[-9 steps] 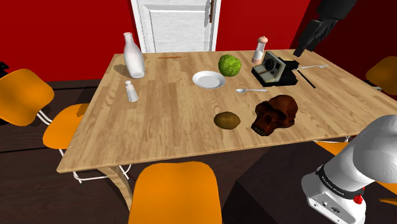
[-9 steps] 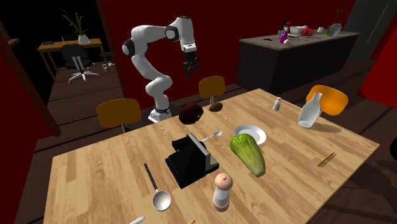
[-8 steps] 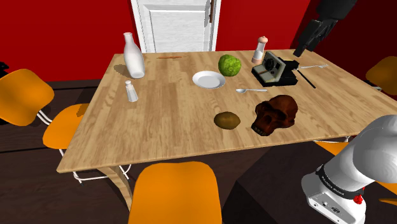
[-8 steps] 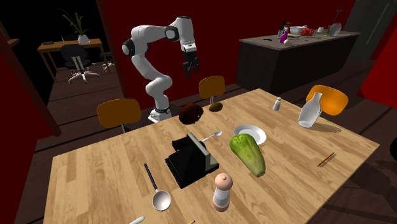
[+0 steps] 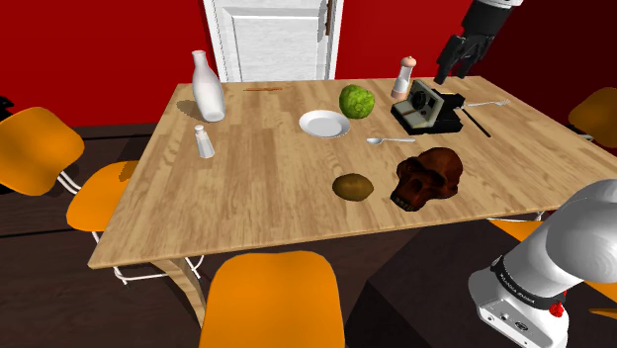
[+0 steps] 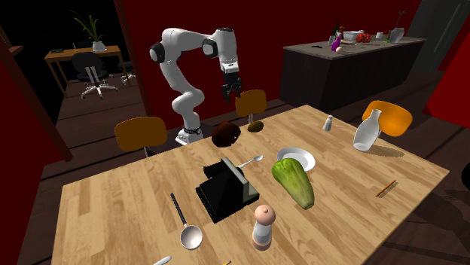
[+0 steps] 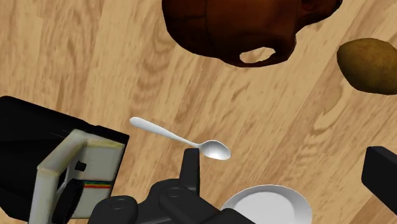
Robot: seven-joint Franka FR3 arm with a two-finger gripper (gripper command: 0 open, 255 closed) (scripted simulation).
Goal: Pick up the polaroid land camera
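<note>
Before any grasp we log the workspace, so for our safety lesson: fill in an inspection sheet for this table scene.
Surface: wooden table, crowded.
Job's thing: polaroid camera, resting on the table, ungrasped.
Clutter: brown skull, spoon, white plate, green vegetable, white bottle.
Gripper: gripper open, high over the table, not touching the camera.
Cables: nothing seen.
Surroundings: orange chairs, white door, red wall.

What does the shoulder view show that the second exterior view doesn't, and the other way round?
Shoulder view alone: the white door and the cream lens face of the polaroid camera. Second exterior view alone: the dark counter and the desk with a potted plant. Shared: that camera, the open hand in the air, the white plate and the brown skull.
</note>
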